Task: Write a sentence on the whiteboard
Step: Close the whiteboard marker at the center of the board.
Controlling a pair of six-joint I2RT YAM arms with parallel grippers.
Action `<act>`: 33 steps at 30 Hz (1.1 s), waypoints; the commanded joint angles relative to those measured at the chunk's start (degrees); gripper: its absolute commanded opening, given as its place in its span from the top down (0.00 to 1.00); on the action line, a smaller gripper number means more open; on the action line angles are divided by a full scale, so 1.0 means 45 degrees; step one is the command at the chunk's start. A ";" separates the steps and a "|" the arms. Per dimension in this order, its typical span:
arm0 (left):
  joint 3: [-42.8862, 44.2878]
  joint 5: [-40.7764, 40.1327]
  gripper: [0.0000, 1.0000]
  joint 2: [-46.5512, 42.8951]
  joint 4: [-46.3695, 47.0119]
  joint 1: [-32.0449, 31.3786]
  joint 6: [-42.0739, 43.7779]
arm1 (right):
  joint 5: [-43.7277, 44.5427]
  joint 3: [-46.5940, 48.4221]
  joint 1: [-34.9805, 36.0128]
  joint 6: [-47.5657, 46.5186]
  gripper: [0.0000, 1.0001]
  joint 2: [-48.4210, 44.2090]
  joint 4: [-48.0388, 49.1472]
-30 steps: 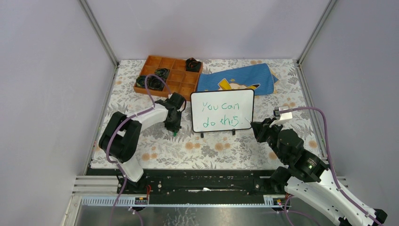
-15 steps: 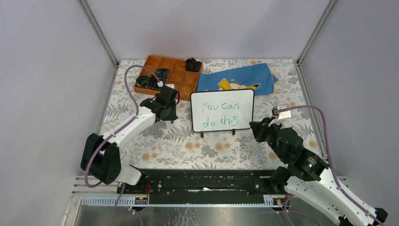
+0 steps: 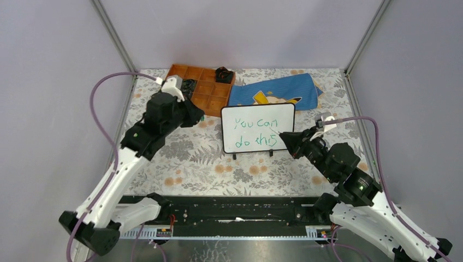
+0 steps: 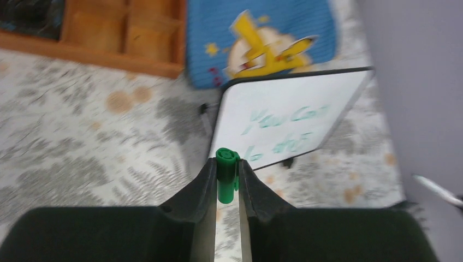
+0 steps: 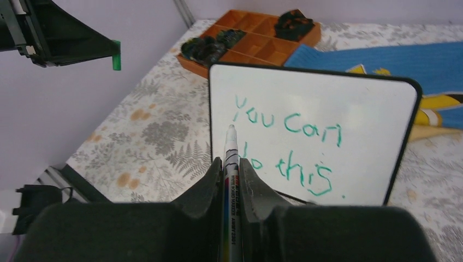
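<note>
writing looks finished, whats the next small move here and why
Probably draw the marker in the right gripper back from the whiteboard, toward the left gripper for capping. The sentence "You can do this" reads complete, the marker's tip is bare, and the left gripper holds the green cap off to the left.

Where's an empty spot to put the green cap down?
Bare mat lies between the whiteboard and the arms' rail, and left of the whiteboard, in front of the tray. The back is crowded: tray and cloth fill it.
</note>
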 commanded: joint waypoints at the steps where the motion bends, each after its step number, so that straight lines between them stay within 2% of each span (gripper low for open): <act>1: -0.0595 0.2537 1.00 -0.1527 0.3303 0.0098 -0.1151 | -0.1565 0.0783 -0.0060 -0.0459 1.00 0.0541 0.2675; 7: -0.1968 0.4167 1.00 -0.2920 0.7161 0.0098 -0.3197 | -0.2036 0.0730 -0.0064 -0.0554 1.00 0.1086 0.6035; 13: -0.3293 0.4612 1.00 -0.3670 1.0901 0.0099 -0.5345 | -0.2114 0.0818 -0.0060 -0.0930 1.00 0.2003 0.9392; 18: -0.3989 0.4243 1.00 -0.3867 1.3276 0.0098 -0.6901 | -0.1993 0.1462 -0.0038 -0.1474 1.00 0.2932 1.2007; 24: -0.3746 0.3256 1.00 -0.3749 1.4472 0.0093 -0.7995 | -0.0944 0.2767 0.0488 -0.2459 1.00 0.4523 1.3525; 29: -0.3123 0.2390 1.00 -0.3773 1.4143 0.0089 -0.7765 | 0.1453 0.5052 0.2190 -0.5534 1.00 0.6629 1.3077; 33: -0.2893 0.1630 1.00 -0.4005 1.3318 0.0103 -0.7195 | 0.0620 0.5719 0.2237 -0.4883 1.00 0.7331 1.2646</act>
